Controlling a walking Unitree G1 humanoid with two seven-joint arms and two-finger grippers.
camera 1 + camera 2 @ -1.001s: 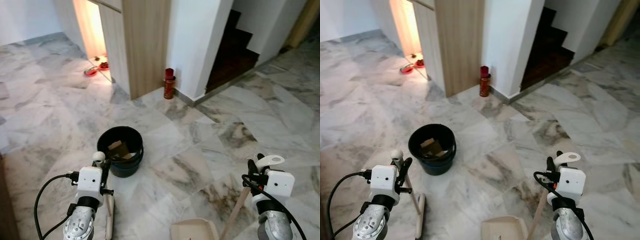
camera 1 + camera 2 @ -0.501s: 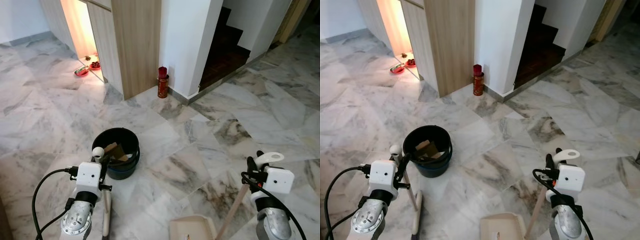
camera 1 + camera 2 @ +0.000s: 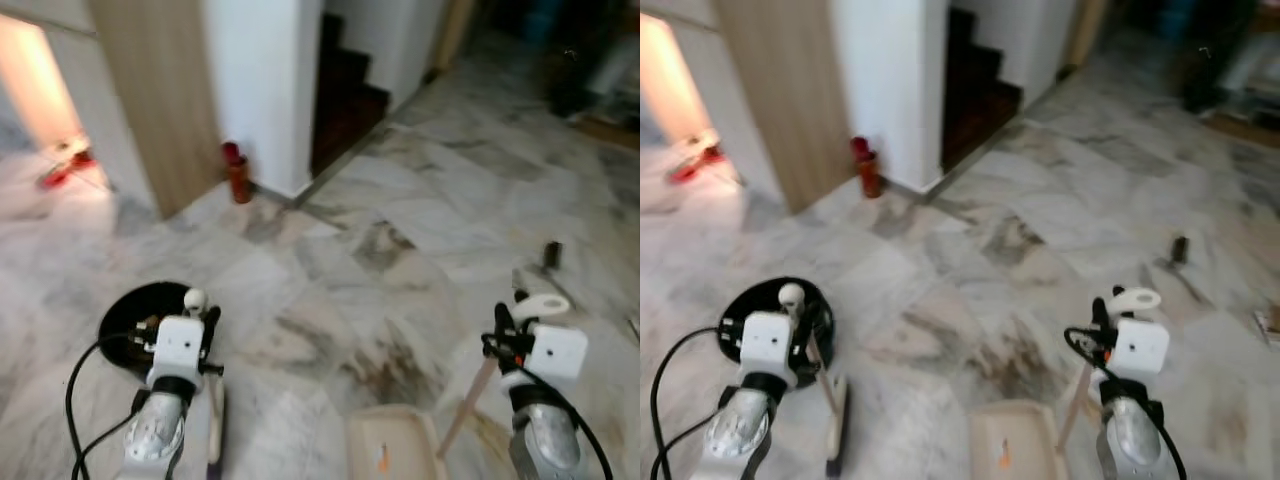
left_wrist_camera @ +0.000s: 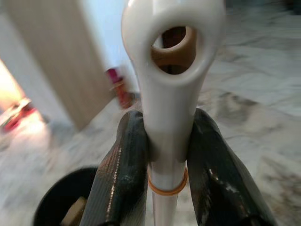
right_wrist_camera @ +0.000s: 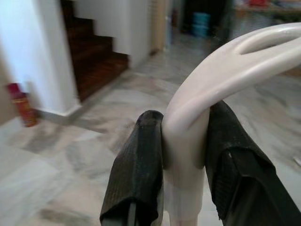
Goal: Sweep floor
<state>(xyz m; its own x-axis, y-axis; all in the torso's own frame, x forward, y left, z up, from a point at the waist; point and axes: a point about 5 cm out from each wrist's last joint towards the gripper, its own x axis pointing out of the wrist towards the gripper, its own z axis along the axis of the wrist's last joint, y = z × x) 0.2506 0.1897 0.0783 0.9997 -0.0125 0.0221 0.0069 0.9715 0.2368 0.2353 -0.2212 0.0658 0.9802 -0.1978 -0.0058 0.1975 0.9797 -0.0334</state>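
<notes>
Marble floor [image 3: 420,210] runs to dark stairs [image 3: 340,100], blurred.

head views soft all over, motion blur strongest toward far right and top edges. warm orange glow from lit recess [image 3: 40,95] at upper left, spilling pale patch onto marble floor [image 3: 400,200]. rest of floor in even, cool daylight, dull sheen, no hard glare. stairwell [image 3: 340,95] dark, detail lost. far right background dim and smeared. wrist views: white handles and black fingers [image 4: 120,174] near lens fairly sharp, background defocused. soft highlight on left handle top [image 4: 171,28].
</notes>
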